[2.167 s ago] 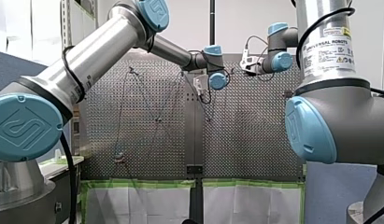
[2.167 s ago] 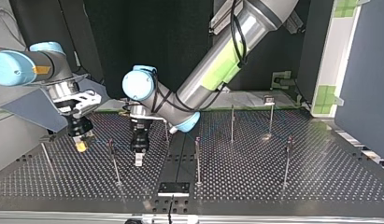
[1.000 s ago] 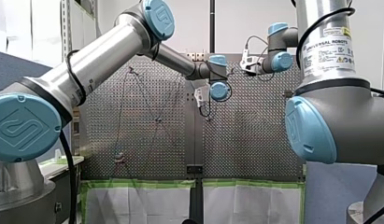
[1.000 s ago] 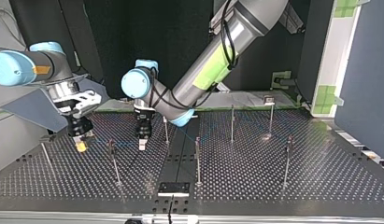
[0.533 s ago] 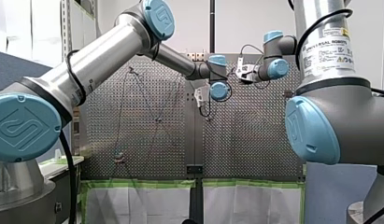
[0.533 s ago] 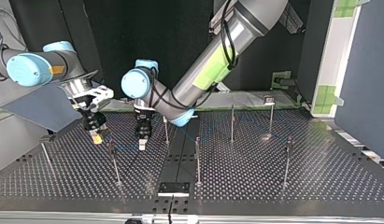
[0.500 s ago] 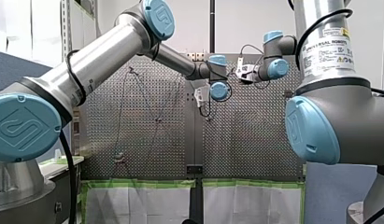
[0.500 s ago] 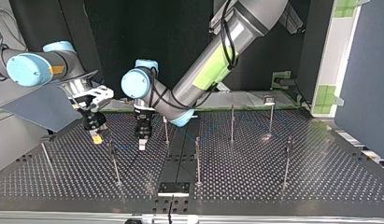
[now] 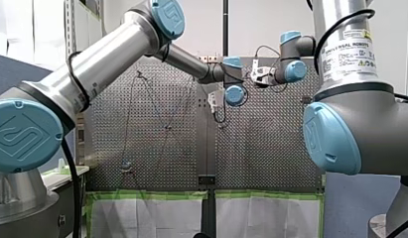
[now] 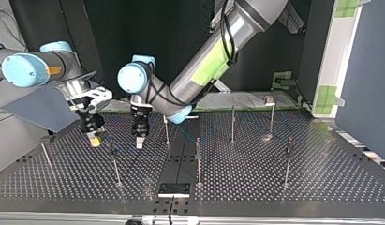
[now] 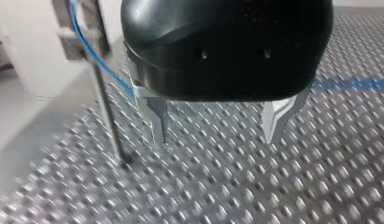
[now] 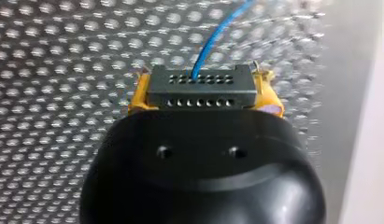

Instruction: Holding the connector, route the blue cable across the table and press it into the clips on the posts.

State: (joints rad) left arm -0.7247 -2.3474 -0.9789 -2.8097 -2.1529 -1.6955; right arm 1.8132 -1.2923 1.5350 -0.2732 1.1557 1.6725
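Note:
In the right wrist view my right gripper (image 12: pixel 204 94) is shut with its yellow pads (image 12: pixel 138 94) on a black connector (image 12: pixel 199 80), and the blue cable (image 12: pixel 216 38) runs out of the connector's far face over the perforated table. My left gripper (image 11: pixel 216 135) stands open with bare metal fingers just above the table, nothing between them. Beside it a post (image 11: pixel 103 100) carries the blue cable (image 11: pixel 89 44) in a clip. In the top view my right gripper (image 10: pixel 93 139) hangs at the left, with my left gripper (image 10: pixel 139 142) a little to its right.
Several thin posts stand on the table (image 10: pixel 255 178) in the top view, among them a near one (image 10: pixel 114 164) between the grippers, one (image 10: pixel 197 161) at the middle and one (image 10: pixel 287 164) at the right. A dark plate (image 10: pixel 173 189) sits at the near edge.
My right arm has swung in toward my left gripper, carrying the connector with it. My left gripper has shifted slightly up in the top view and stayed open.

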